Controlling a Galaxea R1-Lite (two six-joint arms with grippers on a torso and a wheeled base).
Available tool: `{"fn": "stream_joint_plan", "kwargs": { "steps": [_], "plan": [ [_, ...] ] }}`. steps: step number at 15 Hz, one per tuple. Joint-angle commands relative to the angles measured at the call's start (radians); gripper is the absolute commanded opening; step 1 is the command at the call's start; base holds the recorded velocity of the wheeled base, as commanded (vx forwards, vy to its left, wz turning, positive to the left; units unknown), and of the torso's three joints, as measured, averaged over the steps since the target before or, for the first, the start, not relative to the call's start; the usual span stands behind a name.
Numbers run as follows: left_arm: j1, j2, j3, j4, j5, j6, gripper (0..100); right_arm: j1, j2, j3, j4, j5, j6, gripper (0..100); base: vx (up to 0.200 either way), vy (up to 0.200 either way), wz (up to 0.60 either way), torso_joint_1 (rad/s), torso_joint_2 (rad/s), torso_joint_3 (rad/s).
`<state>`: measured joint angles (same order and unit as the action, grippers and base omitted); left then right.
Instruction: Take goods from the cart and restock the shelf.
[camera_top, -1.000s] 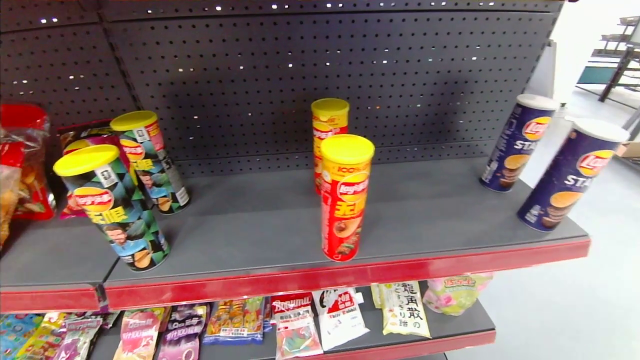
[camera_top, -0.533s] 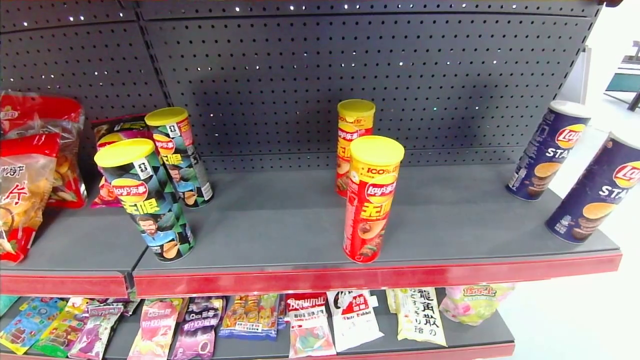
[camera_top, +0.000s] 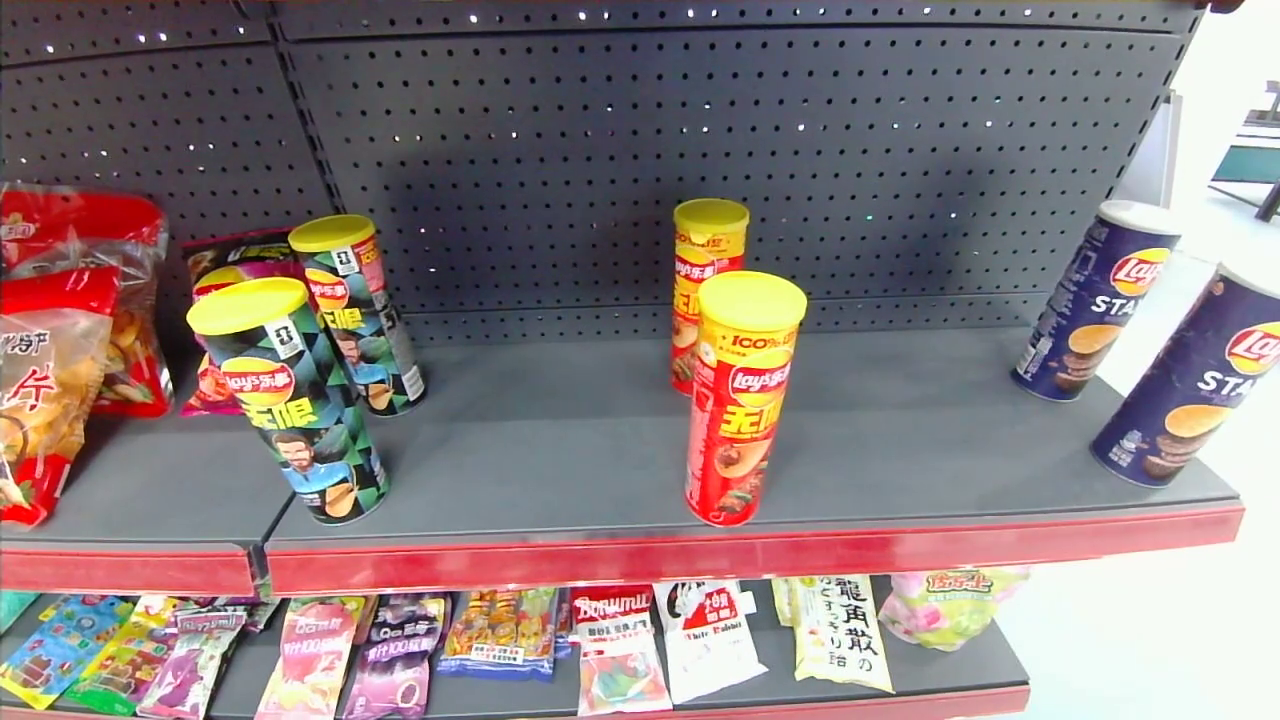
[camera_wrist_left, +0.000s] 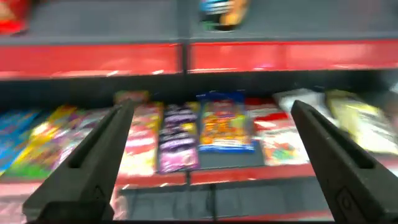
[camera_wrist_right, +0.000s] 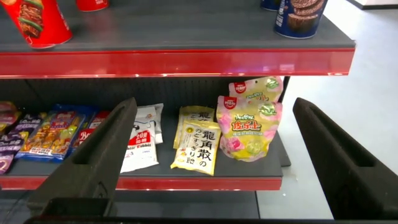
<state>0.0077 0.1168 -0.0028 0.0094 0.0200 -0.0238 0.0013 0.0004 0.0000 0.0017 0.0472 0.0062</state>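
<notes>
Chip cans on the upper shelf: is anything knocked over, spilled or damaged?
Nothing stands out. The green cans, red cans and blue cans all stand on their bases, lids on, on the shelf; nothing has spilled.

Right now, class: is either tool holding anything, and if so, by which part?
Nothing is held. The left tool and the right tool both stand open and empty.

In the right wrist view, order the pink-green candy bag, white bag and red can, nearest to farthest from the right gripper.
From the right gripper:
1. pink-green candy bag, lower shelf, straight ahead.
2. white bag, lower shelf, off to one side.
3. red can, upper shelf, far corner.
</notes>
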Motion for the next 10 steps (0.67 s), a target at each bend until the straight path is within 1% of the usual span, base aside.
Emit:
{"fn": "stream_joint_plan", "kwargs": {
  "steps": [1,2,3,4,6,8,9,10],
  "plan": [
    [0.041,-0.046,0.001,-0.003,-0.012,0.01,100,0.0,0.0,0.0,0.0,0.0,0.0,100,0.0,0.0,0.0,0.0,0.0,0.0],
    [-0.008,-0.117,0.001,-0.003,-0.074,0.008,100,0.0,0.0,0.0,0.0,0.0,0.0,100,0.0,0.0,0.0,0.0,0.0,0.0],
    [-0.008,-0.115,0.001,-0.003,-0.064,0.01,100,0.0,0.0,0.0,0.0,0.0,0.0,100,0.0,0.0,0.0,0.0,0.0,0.0],
    [-0.008,-0.115,0.001,-0.003,-0.066,0.015,100,0.0,0.0,0.0,0.0,0.0,0.0,100,0.0,0.0,0.0,0.0,0.0,0.0],
    [-0.008,-0.115,0.001,-0.003,-0.064,0.012,100,0.0,0.0,0.0,0.0,0.0,0.0,100,0.0,0.0,0.0,0.0,0.0,0.0],
    [-0.008,-0.115,0.001,-0.003,-0.064,0.016,100,0.0,0.0,0.0,-0.003,-0.001,0.012,100,0.0,0.0,0.0,0.0,0.0,0.0],
    [-0.008,-0.115,0.001,-0.005,-0.064,0.016,100,0.003,0.006,-0.044,-0.035,0.011,0.061,100,0.0,0.0,0.0,0.0,0.0,0.0],
    [-0.008,-0.115,0.001,-0.003,-0.064,0.015,100,0.019,0.066,-0.143,-0.045,0.008,0.098,100,0.0,0.0,0.0,0.0,0.0,0.0]
  ]
}}
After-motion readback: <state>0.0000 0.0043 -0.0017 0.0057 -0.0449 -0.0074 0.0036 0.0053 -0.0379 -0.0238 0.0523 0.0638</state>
